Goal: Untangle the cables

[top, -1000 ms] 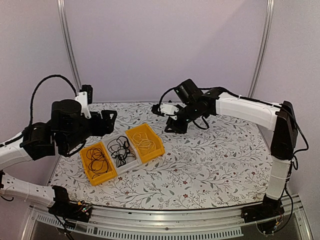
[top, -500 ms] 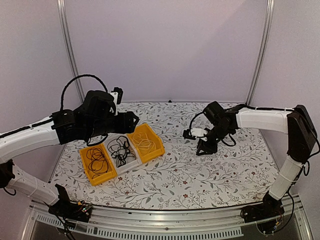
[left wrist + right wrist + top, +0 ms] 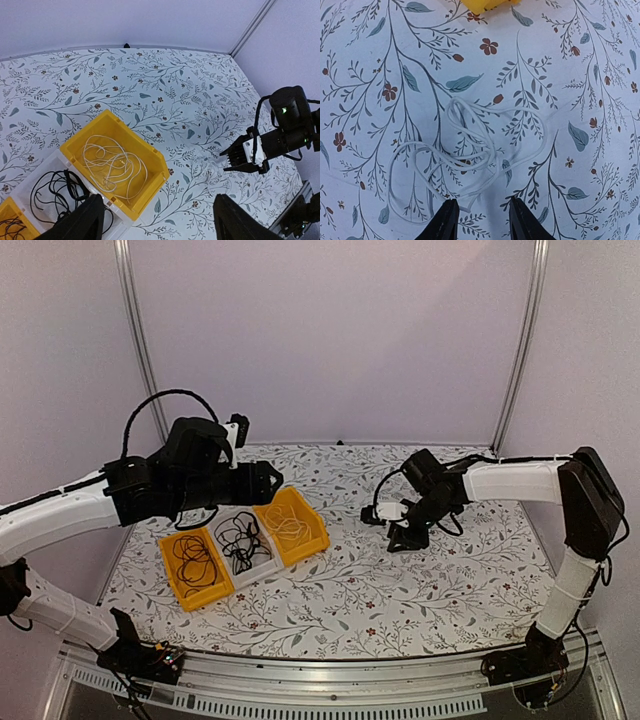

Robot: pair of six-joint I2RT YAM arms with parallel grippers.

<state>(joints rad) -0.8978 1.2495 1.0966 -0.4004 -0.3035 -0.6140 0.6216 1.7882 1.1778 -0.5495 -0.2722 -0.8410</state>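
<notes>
Top view: a table under a floral-print cloth (image 3: 450, 580), with three little plastic bins in a row on the left side. There's an orange-yellow bin (image 3: 172, 570) holding a loop of thin black cord (image 3: 195, 558). Next is a white middle bin (image 3: 255, 575) with a tangle of black cords (image 3: 240, 538), then a yellow bin (image 3: 322, 535) with a pale cream cord (image 3: 288, 525). The left gripper (image 3: 268, 480) hangs over the far side of the bins. The right gripper (image 3: 398, 537) sits low over the cloth, well apart from them. Nothing blocks either one.

Left wrist view: this one looks straight into the yellow bin, so the cream cord's loose coils are plain to see. The left gripper's fingers (image 3: 82, 222) stand wide apart with nothing between them. The right gripper shows up at the right edge too.

Right wrist view: here's what the top view is too small to show — a thin white cord (image 3: 470, 150) lying flat on the cloth in loose overlapping loops. The right gripper's fingers (image 3: 445, 222) are apart and clamped on nothing, tips at the near edge of those loops. Whether they touch the cord, can't tell. A corner of the yellow bin peeks in at the top.
</notes>
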